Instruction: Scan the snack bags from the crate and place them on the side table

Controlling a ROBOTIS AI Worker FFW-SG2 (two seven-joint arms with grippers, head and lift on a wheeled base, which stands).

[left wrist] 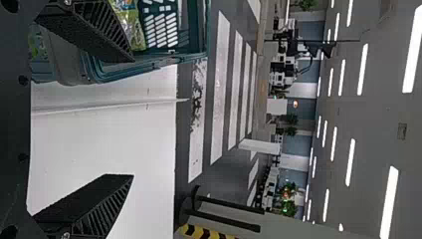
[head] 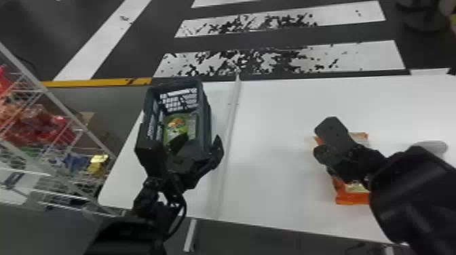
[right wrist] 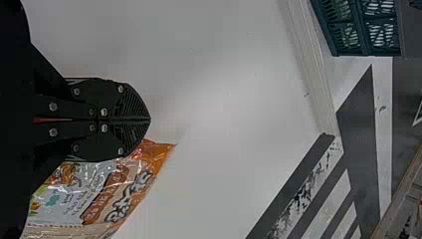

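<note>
So the dark floor (head: 288,30) can be seen past the far edge of the worktop, marked with white stripes, and some of those are pretty badly scuffed. The white worktop (head: 278,183) is crossed from near to far by a pale raised strip (head: 231,125). Over on the left, a wire rack (head: 62,108) is loaded with bags, mostly red ones. The dark green crate (head: 206,118) is set on the worktop just left of the strip, with its open side facing the head camera.

The left tool (head: 200,140) is held right at the near end of the crate, fingers spread wide. One is reached over the opening and the other is held outside, so the crate's right wall is sort of bracketed; whether it's touched can't be told. The right tool (head: 325,139) is held over the orange bag, well apart from the crate, fingers pressed together flat.

The orange bag (head: 353,198) is laid on the worktop, partly covered by the right tool and its arm; contact can't be made out there either. The green bag (head: 178,125) is found down inside the crate, partly hidden by the left tool. Some white rounded thing (head: 436,146) is half blocked by the right arm.
</note>
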